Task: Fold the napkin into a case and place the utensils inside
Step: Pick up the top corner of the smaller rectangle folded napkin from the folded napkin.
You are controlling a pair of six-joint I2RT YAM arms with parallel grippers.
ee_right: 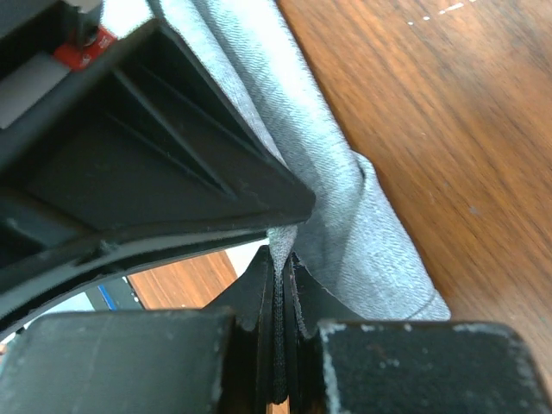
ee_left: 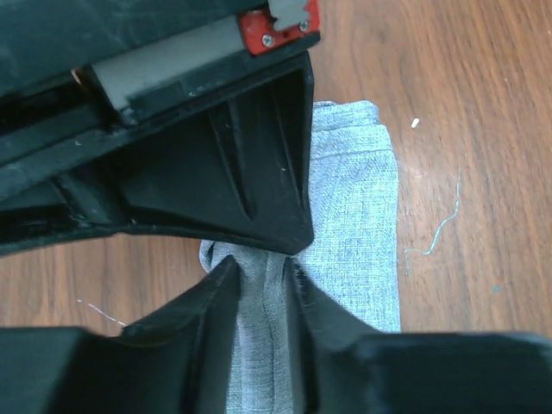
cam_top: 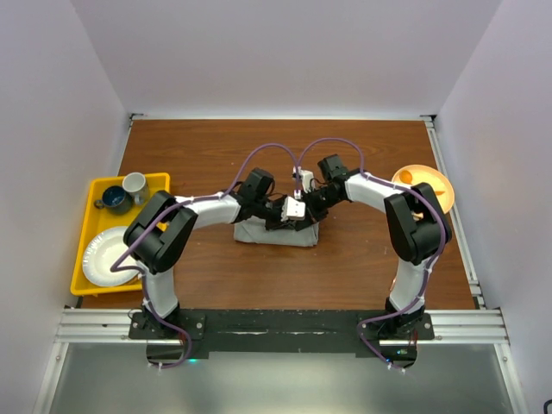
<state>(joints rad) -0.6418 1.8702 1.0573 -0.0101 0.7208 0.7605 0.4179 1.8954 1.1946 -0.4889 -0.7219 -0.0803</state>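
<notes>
Both arms meet over the napkin (cam_top: 257,234), a folded grey bundle lying mid-table on the brown wood. The left gripper (ee_left: 261,259) pinches a raised ridge of the cloth between its nearly closed jaws. The right gripper (ee_right: 280,243) clamps the cloth's edge, jaws pressed onto the fabric. A yellow tray (cam_top: 90,195) sits at the left edge and an orange plate (cam_top: 412,177) at the right.

My left gripper (cam_top: 278,216) and right gripper (cam_top: 304,210) sit nearly tip to tip, arms bent inward, each clamped on the napkin (cam_top: 259,234).
</notes>
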